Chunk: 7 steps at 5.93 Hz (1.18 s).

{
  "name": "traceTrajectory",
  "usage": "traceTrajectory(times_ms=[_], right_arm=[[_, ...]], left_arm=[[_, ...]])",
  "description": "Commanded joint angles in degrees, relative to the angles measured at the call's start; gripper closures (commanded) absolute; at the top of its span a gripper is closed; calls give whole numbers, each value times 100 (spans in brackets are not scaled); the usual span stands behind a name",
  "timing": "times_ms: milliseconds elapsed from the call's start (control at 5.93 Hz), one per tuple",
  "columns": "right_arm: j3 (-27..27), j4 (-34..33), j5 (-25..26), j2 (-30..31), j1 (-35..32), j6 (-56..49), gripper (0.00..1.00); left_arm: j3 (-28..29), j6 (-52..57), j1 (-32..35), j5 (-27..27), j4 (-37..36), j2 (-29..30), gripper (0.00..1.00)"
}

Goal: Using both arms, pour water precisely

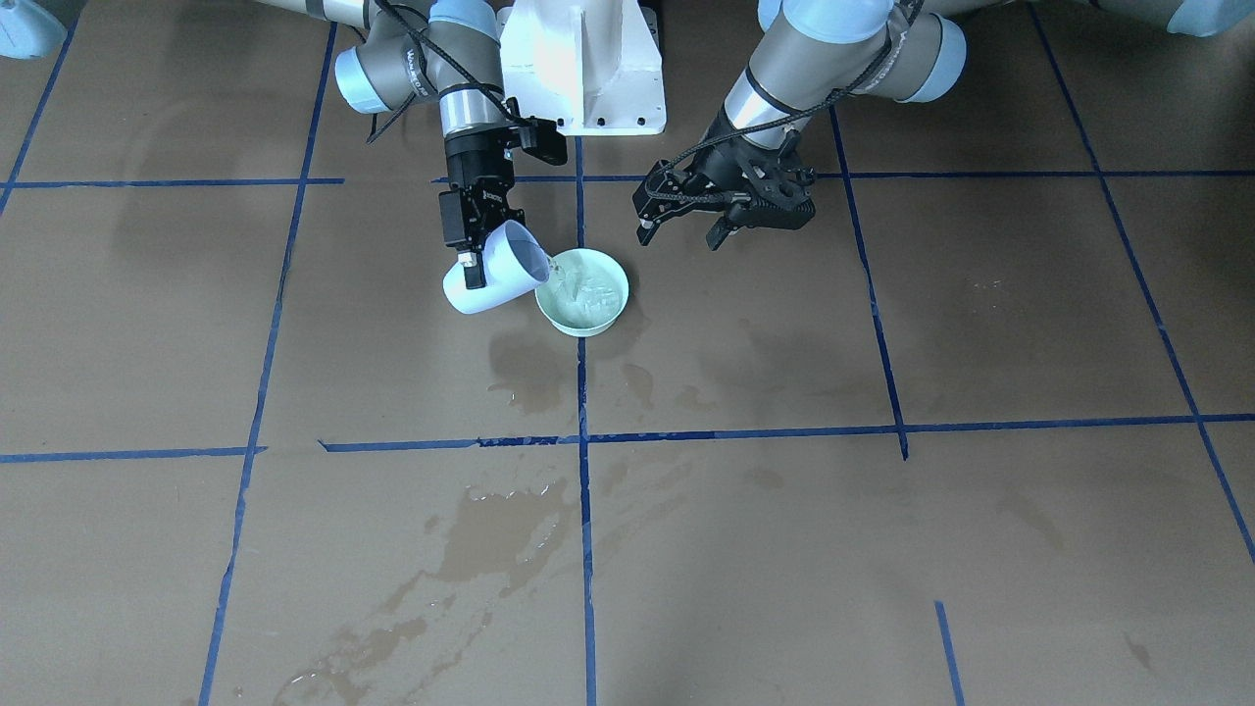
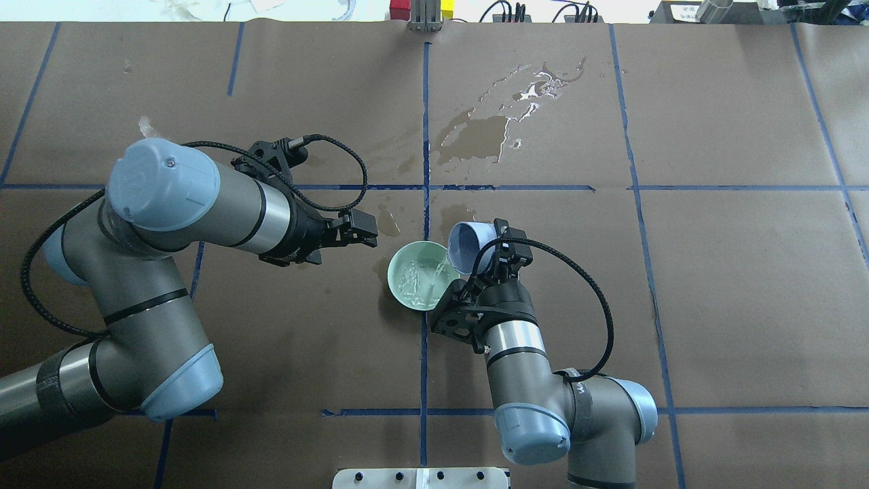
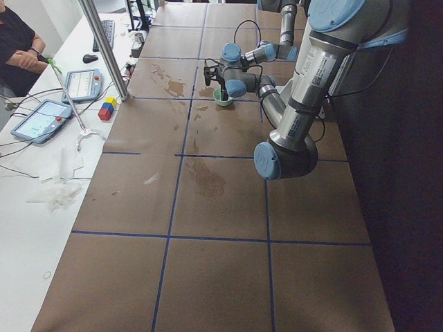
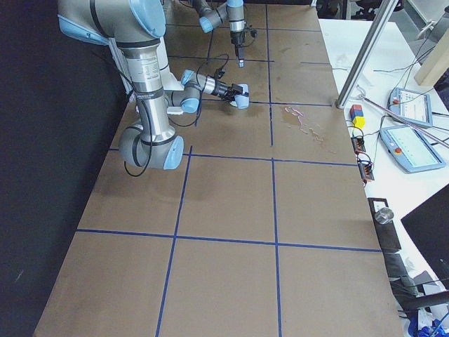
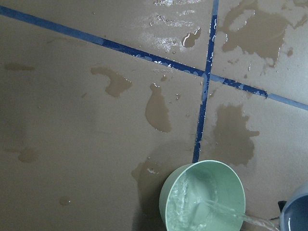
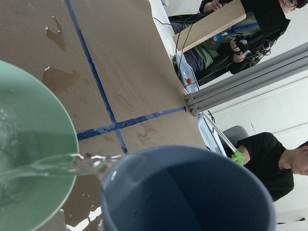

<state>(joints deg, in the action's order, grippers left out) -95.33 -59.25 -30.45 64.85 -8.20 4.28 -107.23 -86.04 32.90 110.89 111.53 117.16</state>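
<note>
My right gripper (image 1: 477, 265) is shut on a pale blue cup (image 1: 493, 286), tipped on its side with its mouth toward a mint green bowl (image 1: 591, 327). A thin clear stream of water (image 6: 57, 163) runs from the cup's lip (image 6: 192, 192) into the bowl (image 6: 43, 115), where rippled water (image 2: 421, 282) pools. From overhead, the cup (image 2: 465, 244) hangs over the bowl's (image 2: 396, 265) right rim. My left gripper (image 2: 361, 229) hovers open and holds nothing, a short way left of the bowl. The left wrist view shows the bowl (image 5: 166, 202) and the stream (image 5: 226, 211) at its lower right.
Brown paper with a blue tape grid covers the table. Wet stains and a shiny puddle (image 2: 502, 129) lie beyond the bowl. The white pedestal (image 1: 588, 69) stands behind both arms. A side table holds tablets and coloured blocks (image 3: 107, 108), with a seated person (image 3: 17, 41) there.
</note>
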Motion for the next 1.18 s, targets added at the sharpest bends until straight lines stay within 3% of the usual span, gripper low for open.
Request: traceTrajectory(times_ms=[0, 169, 506, 1012], right_arm=[[-11, 1, 22, -17, -6, 46, 97], [-55, 36, 22, -34, -6, 125, 98], [-47, 54, 4, -122, 2, 1446, 99], [-117, 54, -5, -131, -50, 3546, 100]], left_arm=[[0, -1, -3, 3, 0, 0, 0], [-35, -9, -3, -6, 0, 0, 0], [-114, -9, -20, -312, -9, -9, 0], [-429, -9, -29, -331, -9, -228, 0]])
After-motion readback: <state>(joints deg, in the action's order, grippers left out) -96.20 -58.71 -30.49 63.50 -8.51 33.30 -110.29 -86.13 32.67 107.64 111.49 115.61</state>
